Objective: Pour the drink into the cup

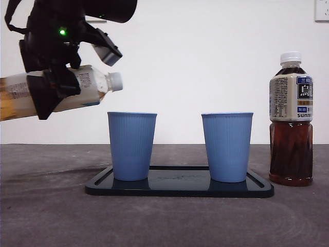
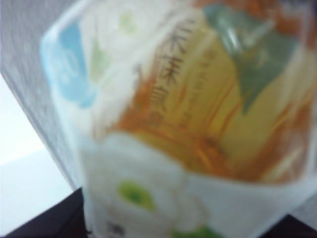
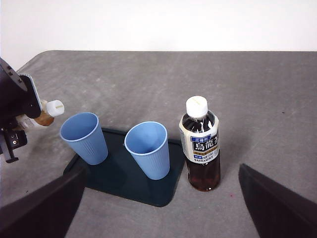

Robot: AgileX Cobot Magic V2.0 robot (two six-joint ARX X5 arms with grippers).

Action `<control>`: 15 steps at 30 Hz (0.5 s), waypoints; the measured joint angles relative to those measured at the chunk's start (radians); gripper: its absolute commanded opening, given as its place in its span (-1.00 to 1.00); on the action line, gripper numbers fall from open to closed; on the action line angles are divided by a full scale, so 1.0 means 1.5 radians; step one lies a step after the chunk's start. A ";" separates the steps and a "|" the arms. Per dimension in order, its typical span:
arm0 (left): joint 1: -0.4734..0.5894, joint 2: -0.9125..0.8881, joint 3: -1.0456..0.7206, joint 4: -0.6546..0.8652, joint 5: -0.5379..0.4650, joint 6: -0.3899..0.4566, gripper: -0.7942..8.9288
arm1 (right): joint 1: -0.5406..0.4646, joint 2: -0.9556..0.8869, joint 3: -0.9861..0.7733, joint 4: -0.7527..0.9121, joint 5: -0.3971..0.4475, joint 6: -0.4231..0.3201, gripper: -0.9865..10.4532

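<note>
The left gripper [image 1: 54, 87] pinches a tilted tea bottle [image 1: 77, 90] just beside the nearer blue cup [image 1: 131, 146] on the tray [image 1: 180, 188]. Its white cap remains on, so pouring has not begun. The right gripper [image 3: 158, 218] hangs spread, waiting.

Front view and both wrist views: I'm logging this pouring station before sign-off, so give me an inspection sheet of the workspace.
Surface: grey table.
Job's things: tilted tea bottle, cap on, near the left cup; right cup; both on the black tray.
Clutter: upright dark tea bottle beside the tray.
Grippers: left gripper holds the tilted bottle; right gripper open, raised above the table.
Cables: a black one loops beside the left arm's wrist.
Surroundings: white wall.
</note>
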 measured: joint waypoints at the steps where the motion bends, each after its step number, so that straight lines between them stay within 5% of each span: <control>1: -0.004 0.000 0.000 0.001 -0.002 0.000 -0.33 | 0.000 0.000 0.000 0.000 0.000 0.000 0.03; 15: -0.027 0.001 0.000 -0.016 -0.034 0.002 -0.33 | 0.000 0.000 0.000 -0.001 0.000 0.000 0.03</control>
